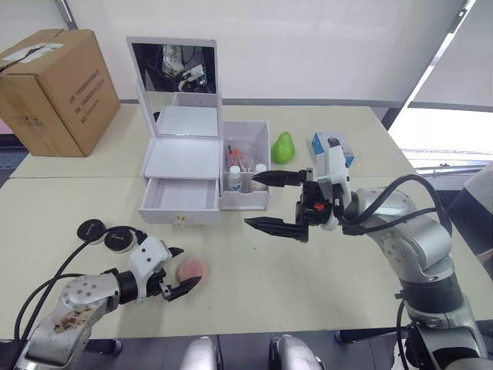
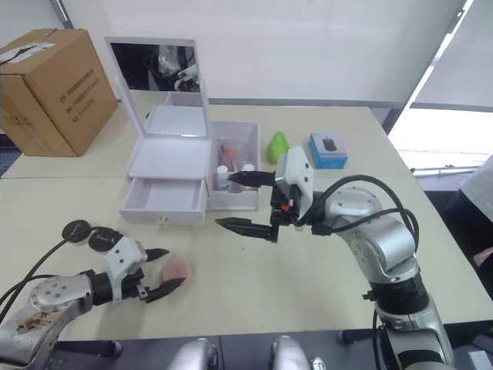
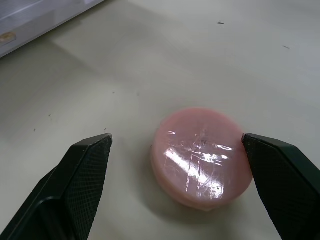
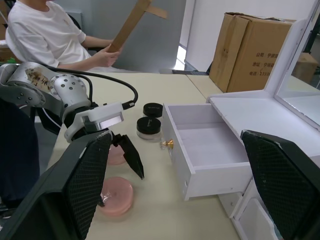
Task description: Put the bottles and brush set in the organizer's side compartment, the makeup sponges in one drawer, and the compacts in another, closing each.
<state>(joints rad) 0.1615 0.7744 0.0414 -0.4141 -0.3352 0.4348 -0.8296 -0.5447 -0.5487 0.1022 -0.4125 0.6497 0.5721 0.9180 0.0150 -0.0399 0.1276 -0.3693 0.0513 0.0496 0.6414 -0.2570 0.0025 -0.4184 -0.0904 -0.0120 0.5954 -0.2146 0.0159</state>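
Nearest the head camera, the left tool (image 1: 176,271) sits low over the desk (image 1: 308,277) with its two black fingers spread, one on each side of a pink sponge (image 1: 191,269) wrapped in clear film; in the left wrist view that sponge (image 3: 202,156) lies flat on the desk between the fingers, close to one and apart from the other. A second pink sponge (image 4: 115,195) shows in the right wrist view just beside the first. Two black-lidded compacts (image 1: 104,233) rest on the desk behind the left tool, on its outer side. Ahead of both tools stands the white organizer (image 1: 181,166), mirror lid raised, with its lower drawer (image 1: 179,196) pulled out and holding nothing. The side compartment (image 1: 245,166) already holds bottles and what seems to be the brush set. The right tool (image 1: 279,202) hovers above the desk in front of that compartment, fingers spread wide and holding nothing. A green pear (image 1: 284,146) lies just to the right of the compartment, well apart from the right tool. Judged step: picking up a sponge for the open drawer. Next move calls for closing the left fingers squarely on the pink sponge, lifting clear, and carrying it forward over the drawer front before release.
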